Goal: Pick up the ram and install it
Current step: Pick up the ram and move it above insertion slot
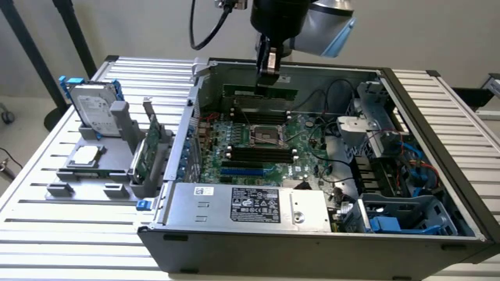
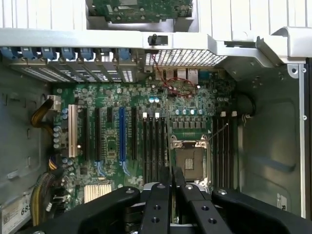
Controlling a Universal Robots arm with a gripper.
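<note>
Your gripper [image 1: 269, 75] is pinching the ram [image 1: 262, 91] by its top edge, so the ram hangs right under it over the motherboard [image 1: 308, 133] inside the open case [image 1: 312, 249], with its long side lying the same way as the black slots [image 2: 152, 146] close below.

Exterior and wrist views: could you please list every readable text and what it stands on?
"65", cut off, on the white sticker in the wrist view.
Black label on the power supply: too small to read.
Hard drive label: unreadable.
The ram in the end effector: no readable print.
</note>
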